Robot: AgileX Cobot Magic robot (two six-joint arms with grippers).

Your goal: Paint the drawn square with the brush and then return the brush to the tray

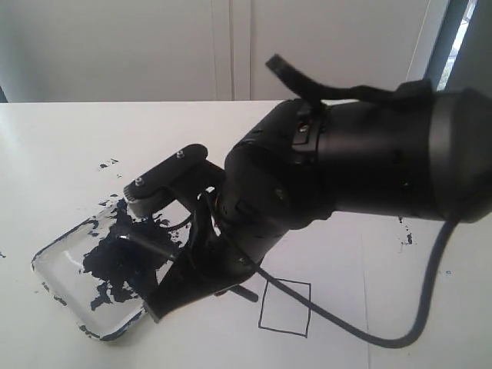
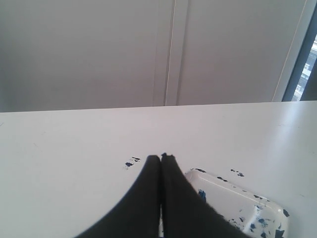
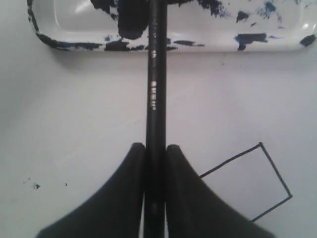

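The clear tray, smeared with dark blue-black paint, lies at the table's front left and also shows in both wrist views. My right gripper is shut on the black handle of the brush, well above the table by the tray's near rim. The brush reaches out over the paint blotch, and its bristle tip is lost against the dark paint. The drawn square, white inside, lies just to the right of that gripper. My left gripper is shut and holds nothing, above the table next to the tray.
Dark paint specks mark the white table behind the tray, with more on the right. A black cable hangs from the right arm and crosses beside the square. A grey wall stands behind the table, with a window strip at the right.
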